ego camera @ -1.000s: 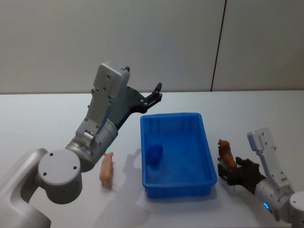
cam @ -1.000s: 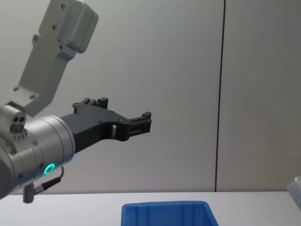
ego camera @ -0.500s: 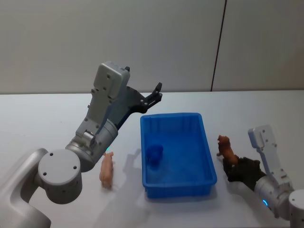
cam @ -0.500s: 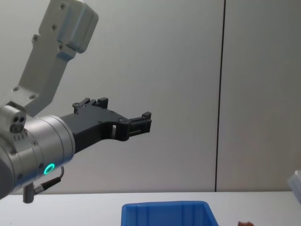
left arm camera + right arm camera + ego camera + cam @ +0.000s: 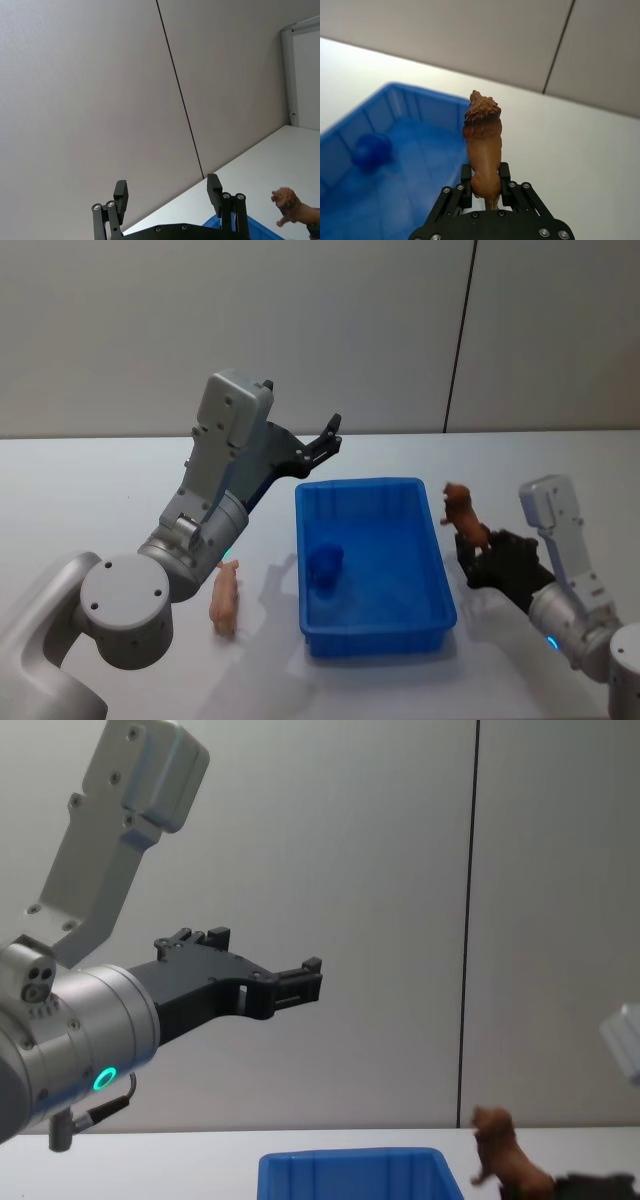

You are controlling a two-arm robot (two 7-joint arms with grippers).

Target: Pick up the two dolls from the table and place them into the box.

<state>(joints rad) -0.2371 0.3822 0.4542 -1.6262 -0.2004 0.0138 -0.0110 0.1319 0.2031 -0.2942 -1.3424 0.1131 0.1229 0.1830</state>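
My right gripper (image 5: 472,546) (image 5: 482,184) is shut on a brown lion doll (image 5: 460,510) (image 5: 482,134) (image 5: 500,1152), gripping its hind end so it stands head up. It hangs above the white table (image 5: 90,500), just outside the right rim of the blue box (image 5: 376,641) (image 5: 422,93). A pink pig doll (image 5: 225,598) lies on the table left of the box, below my left arm. Raised high behind the box's far left corner, my left gripper (image 5: 330,437) (image 5: 167,189) is open with nothing in it.
A small blue object (image 5: 325,562) (image 5: 370,150) sits inside the box near its left wall. Grey wall panels stand behind the table. Bare tabletop lies to the right of the box and along the far side.
My right gripper has lifted the lion doll off the table and carried it up and toward the box's right rim. The left arm and the pig doll have not moved.
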